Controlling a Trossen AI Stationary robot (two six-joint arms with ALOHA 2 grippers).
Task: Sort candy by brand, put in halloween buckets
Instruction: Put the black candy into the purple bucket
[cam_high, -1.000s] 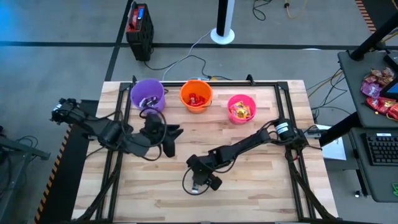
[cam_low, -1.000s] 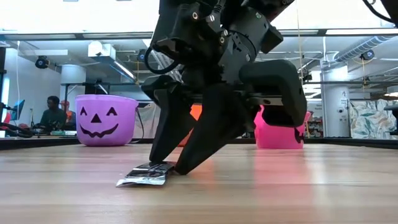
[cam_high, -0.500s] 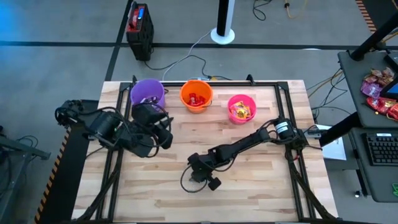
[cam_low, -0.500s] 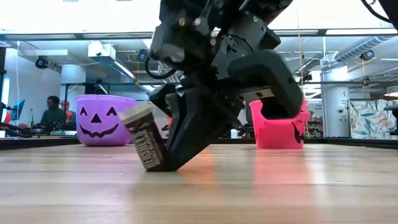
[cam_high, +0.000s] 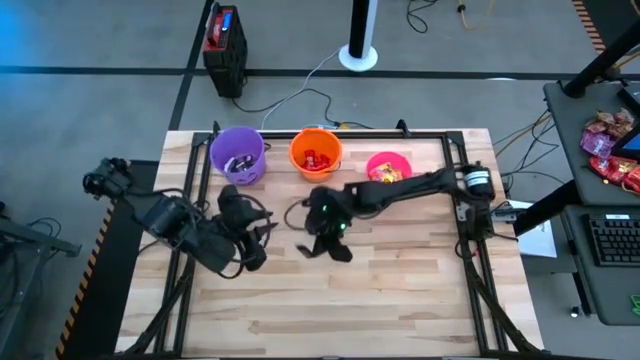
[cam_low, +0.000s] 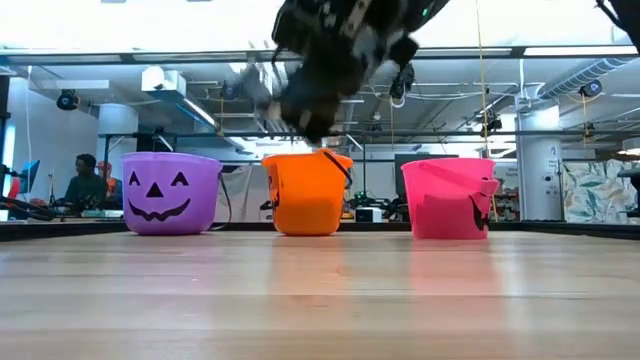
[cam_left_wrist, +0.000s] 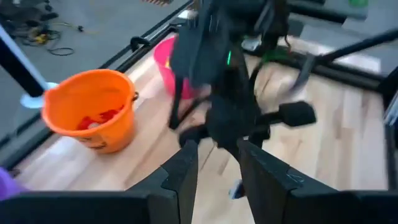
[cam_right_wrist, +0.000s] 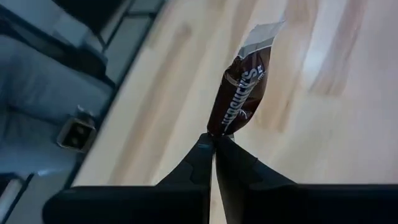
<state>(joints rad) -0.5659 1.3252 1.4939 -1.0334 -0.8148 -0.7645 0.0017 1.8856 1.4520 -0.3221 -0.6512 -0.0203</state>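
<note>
Three halloween buckets stand in one row along the far edge of the table (cam_high: 400, 300), taken here with the orange bucket (cam_high: 316, 154) as the reference. The purple bucket (cam_high: 237, 153) is on one side of it, nearer the left arm; the pink bucket (cam_high: 388, 172) is on the other, nearer the right arm.

Contents, as far as visible from above: the orange bucket holds red pieces, the pink one yellow and red-toned packets, the purple one some pale pieces. Exact counts inside cannot be told.

One loose candy piece is in play: a dark brown bar (cam_right_wrist: 239, 93) with a torn silver end. The right gripper (cam_right_wrist: 213, 144) has its two fingers pressed together on one end of this wrapper, and the bar hangs clear above the wood. In the high view this gripper (cam_high: 327, 243) is just in front of the orange bucket, toward the near side of the table.

The left gripper (cam_high: 252, 252) waits in front of the purple bucket, beside the orange one's near-left. Its fingers (cam_left_wrist: 183, 171) stand slightly parted with nothing between them.

One person (cam_low: 84, 178) sits in the room beyond the purple bucket.
</note>
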